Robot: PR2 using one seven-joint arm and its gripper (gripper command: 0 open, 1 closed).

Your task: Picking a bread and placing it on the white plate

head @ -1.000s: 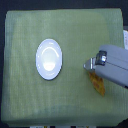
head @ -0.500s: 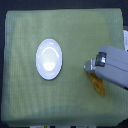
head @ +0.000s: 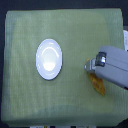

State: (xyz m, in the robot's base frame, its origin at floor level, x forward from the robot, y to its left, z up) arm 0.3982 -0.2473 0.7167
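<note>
Gripper [head: 90,67], exterior view (1 view only): the grey PR2 forearm enters from the exterior view's right and ends in a small silvery tip pointing toward the exterior view's left, low over the green cloth [head: 25,95]. At this resolution the fingers merge into 1 silvery blob, so it cannot be told whether they are spread, closed, or clamped on anything.

Bread [head: 98,85]: golden-orange and elongated, lying just below and slightly behind the gripper tip, its upper end hidden under the grey housing. Only the lower, tapered part shows, so contact between tool and loaf cannot be confirmed; the 2 appear touching or very nearly so. The overlap suggests the arm has been brought over the loaf's near end to take it from above, the usual approach for a long item lying flat on cloth.

White plate [head: 49,59]: oval and glossy, lying ahead of the gripper tip in the direction it points, well apart from it, with bare cloth between. It holds nothing, so placement is not yet done. Its position leaves an unobstructed line from the loaf to the dish, probably a deliberate layout for a short sideways carry.

Judged stage: grasp phase, at or just before closing on the loaf. The next move calls for a secure hold near the loaf's middle, since a grip on 1 tapered end could let it swing or slip during the carry
</note>
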